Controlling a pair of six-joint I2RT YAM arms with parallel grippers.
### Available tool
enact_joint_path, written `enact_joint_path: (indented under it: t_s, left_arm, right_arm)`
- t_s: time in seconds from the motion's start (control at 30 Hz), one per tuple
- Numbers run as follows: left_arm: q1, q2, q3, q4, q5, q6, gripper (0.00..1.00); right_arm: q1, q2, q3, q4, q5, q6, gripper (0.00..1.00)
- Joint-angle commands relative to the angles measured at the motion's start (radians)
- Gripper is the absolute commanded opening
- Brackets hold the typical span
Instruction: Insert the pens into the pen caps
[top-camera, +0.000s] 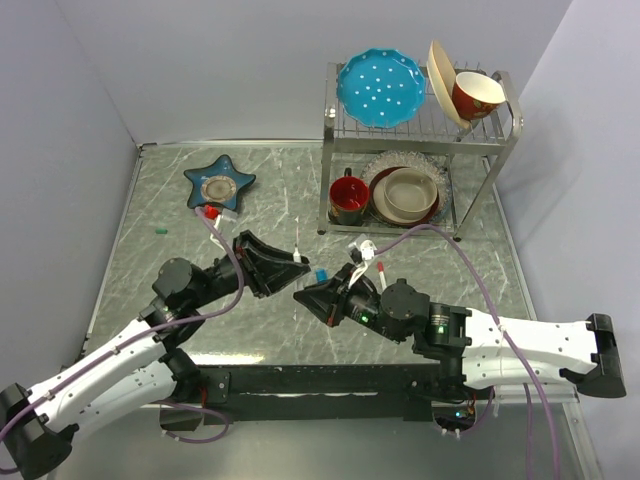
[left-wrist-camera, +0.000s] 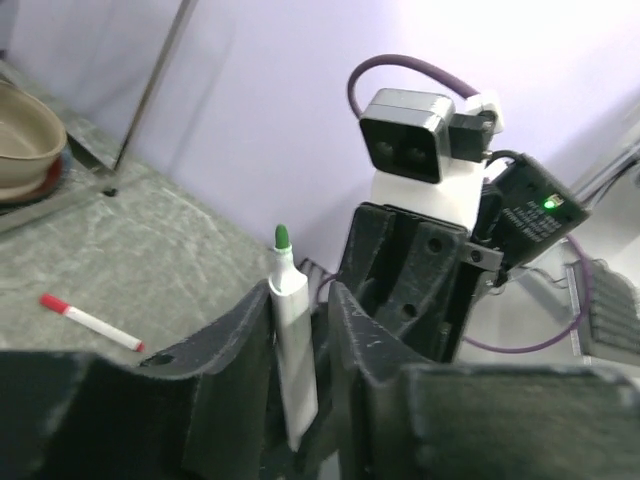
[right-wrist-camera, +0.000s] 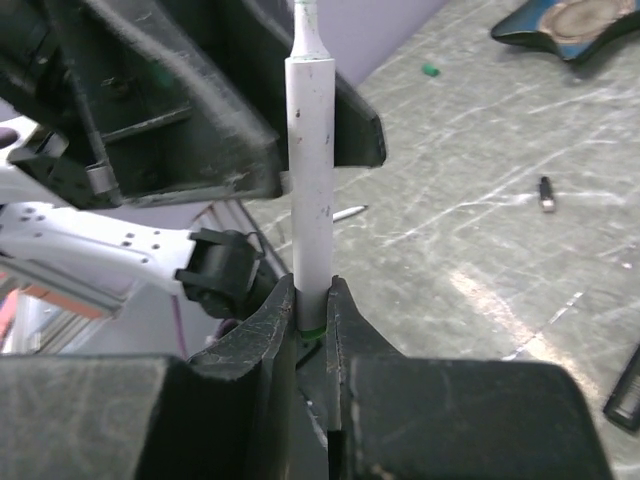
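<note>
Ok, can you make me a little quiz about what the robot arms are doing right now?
1. True or false: the right end effector is shut on the slim white pen with the green tip.
2. The dark blue dish is shaped like: A) a star, B) a square, C) a heart.
3. What colour is the dotted round plate on the metal wire rack?
Key: 1 true; 2 A; 3 blue.

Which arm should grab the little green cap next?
Probably the left. The right gripper is clamped on the white pen, while the left gripper sits loose around it, and the green cap lies on the left arm's side of the table.
</note>
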Motion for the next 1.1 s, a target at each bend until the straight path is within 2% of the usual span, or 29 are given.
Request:
enact_joint_path:
  t_s: [0.0,0.1,0.17,0.2,0.3,0.37,0.6,0.73,0.83,0.87,0.93,0.97,1.0,1.07]
  left_arm:
    - [-0.002,0.016,0.069,-0.019,0.015,0.069,0.22]
    - [-0.002,0.033,0.054,0.021,0.044,0.047,0.01]
    - [-0.002,0.030,0.039,0.068,0.053,0.014,0.01]
    - [-0.002,0.021,0.018,0.087,0.053,-0.003,0.01]
    - [-0.003,-0.004,-0.038,0.163,0.035,-0.049,0.01]
    - [-0.002,-0.013,-0.058,0.192,0.021,-0.071,0.01]
    - [-0.003,-0.022,-0.087,0.212,-0.001,-0.106,0.01]
    - [-0.003,-0.004,-0.087,0.219,-0.001,-0.127,0.01]
    - [-0.003,0.019,-0.072,0.219,0.015,-0.124,0.01]
    - [-0.003,0.027,-0.059,0.206,0.015,-0.120,0.01]
    - [-0.003,0.033,-0.040,0.156,-0.036,-0.112,0.15]
    - [-0.003,0.032,-0.011,0.054,-0.071,-0.097,0.25]
    - [-0.003,0.022,0.003,0.000,-0.121,-0.098,0.50]
    - [-0.002,0.006,0.028,-0.106,-0.218,-0.095,0.63]
  right_arm:
    - [-0.007,-0.025,-0.020,-0.018,-0.037,0.014,0.00]
    - [-0.007,-0.039,-0.017,-0.029,-0.038,0.017,0.02]
    - [-0.007,-0.049,-0.014,-0.030,-0.041,0.028,0.13]
    - [-0.008,-0.052,-0.014,-0.029,-0.043,0.029,0.27]
    - [-0.030,-0.060,-0.025,0.005,-0.064,0.049,0.38]
    - [-0.064,-0.051,-0.030,0.031,-0.104,0.071,0.40]
    - [-0.107,-0.011,-0.016,0.080,-0.167,0.063,0.40]
    - [-0.110,0.000,-0.022,0.109,-0.187,0.057,0.34]
    - [-0.114,0.012,-0.022,0.114,-0.205,0.051,0.15]
    - [-0.116,0.009,-0.025,0.116,-0.208,0.045,0.01]
    - [-0.120,0.001,-0.039,0.125,-0.213,0.048,0.00]
    - [-0.122,-0.002,-0.042,0.123,-0.211,0.054,0.00]
    - [-0.128,-0.003,-0.045,0.119,-0.208,0.060,0.00]
    - [-0.131,-0.019,-0.063,0.117,-0.190,0.078,0.00]
